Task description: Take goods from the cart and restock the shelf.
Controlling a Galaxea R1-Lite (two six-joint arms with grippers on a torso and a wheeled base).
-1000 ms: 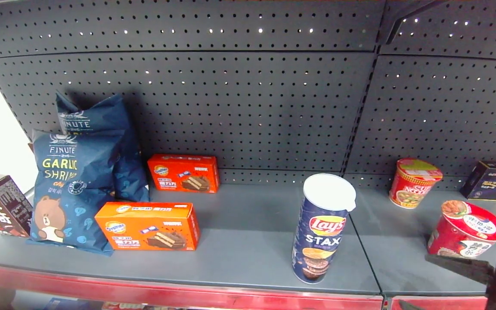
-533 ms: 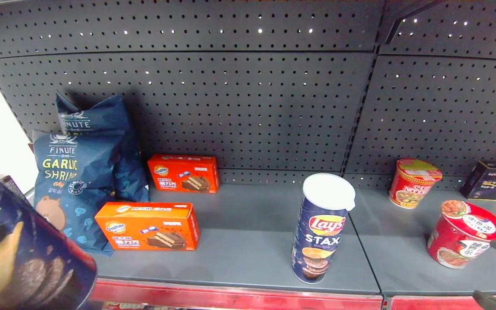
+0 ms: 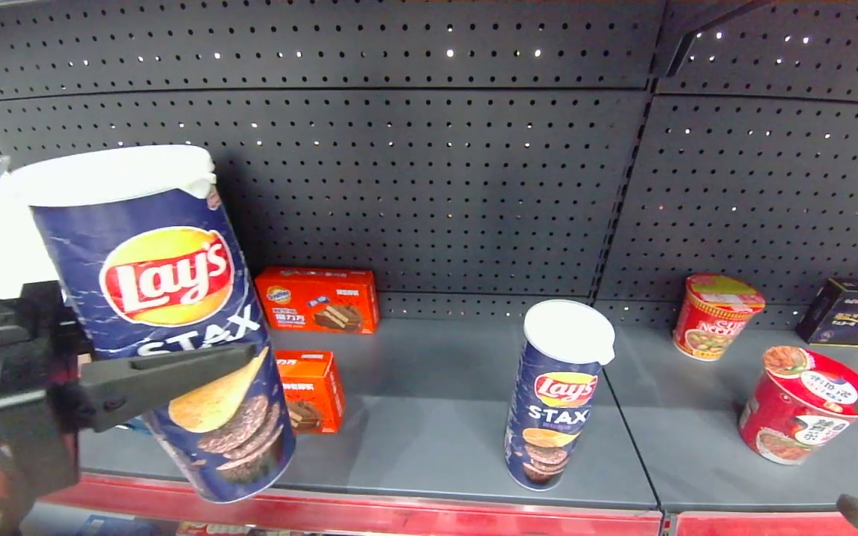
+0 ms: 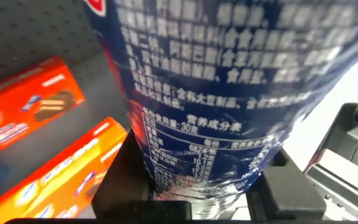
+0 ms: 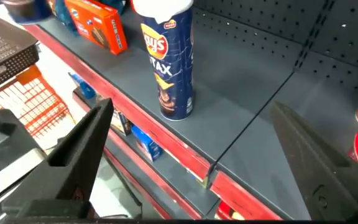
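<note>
- Dark blue with a white lid, the held chip can (image 3: 161,320) is clamped across its lower half by the left gripper (image 3: 228,372). One finger is laid over the printed front, and in the left wrist view a finger is pressed to each side of the can (image 4: 216,112).
- Its long axis is kept near upright but tilted: the lid end is leaned toward the robot's left and the base is swung toward the right.
- The can is carried at the left end of the shelf (image 3: 429,417), with its base seen level with the red front edge (image 3: 399,514). Whether the base is over the board or just before it cannot be told.
- Just beside the base, the front orange box (image 3: 310,391) is partly covered by the can. The rear orange box (image 3: 317,299) is set against the pegboard wall (image 3: 429,186).
- A standing chip can (image 3: 559,394) is placed upright, lid up, near the front edge and just left of the seam between two boards.
- A bare stretch of board is left between the front orange box and the standing chip can, and another behind that can.
- The right gripper (image 5: 191,109) is spread wide and holds nothing, low before the front edge at the right.
- On the right board a cup noodle (image 3: 717,316), a red bowl (image 3: 805,406) and a dark box (image 3: 853,313) are set.
</note>
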